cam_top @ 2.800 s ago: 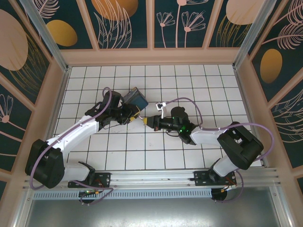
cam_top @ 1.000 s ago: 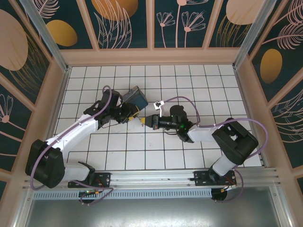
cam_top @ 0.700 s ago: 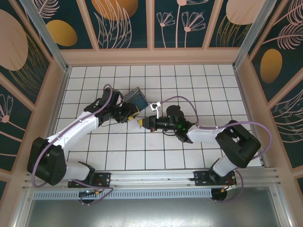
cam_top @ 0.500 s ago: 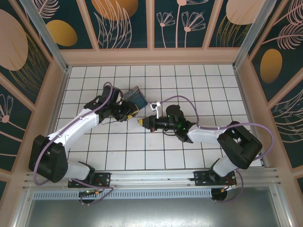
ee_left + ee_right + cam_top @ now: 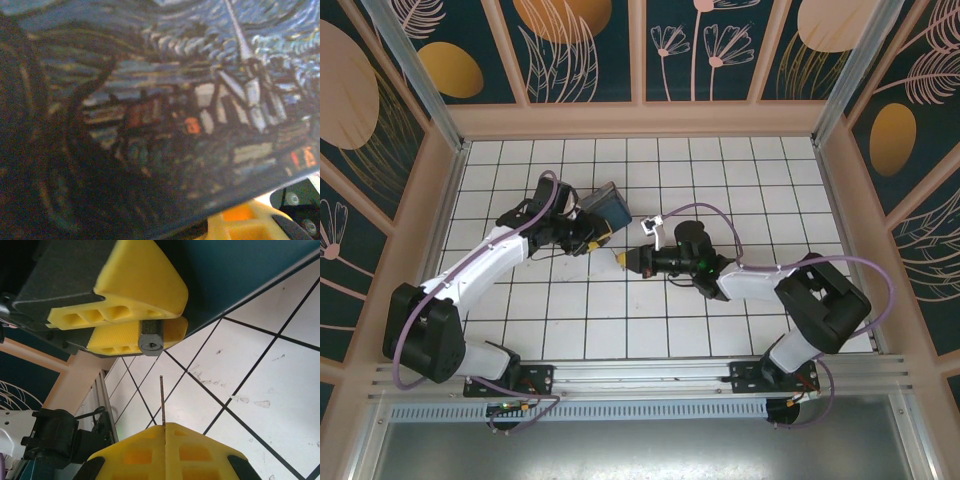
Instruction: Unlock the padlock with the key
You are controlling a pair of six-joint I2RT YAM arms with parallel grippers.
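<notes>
Your left gripper (image 5: 172, 315) has its two yellow fingers pinched on the tiny dark padlock (image 5: 150, 341). The right wrist camera looks straight at the padlock's grey end face, with the keyhole slot turned towards you. Your right gripper (image 5: 164, 432) has its yellow fingers pressed together on the thin metal key (image 5: 162, 400). Only the bare blade stands out of the seam, pointing up at the padlock. Its tip sits just below the end face without touching it, a little right of the slot in that view.

Watch the edges here. From the top camera the left gripper (image 5: 592, 238) and right gripper (image 5: 625, 260) meet nose to nose near the middle of the white tiled floor (image 5: 720, 170). The blue starry-night painted box (image 5: 610, 207) stands tilted just beside the left gripper on its far side. In the left wrist view the painted face of that box (image 5: 200, 100) looms very close. Its lower edge runs right over one yellow finger (image 5: 240, 227), so there is little room on that side.

Below and to the right of the key, the right wrist view shows bare tiles with open room. From above, the wooden side walls (image 5: 440, 200) are well apart from both grippers, and the tiles on the near side between the two arms lie open.
</notes>
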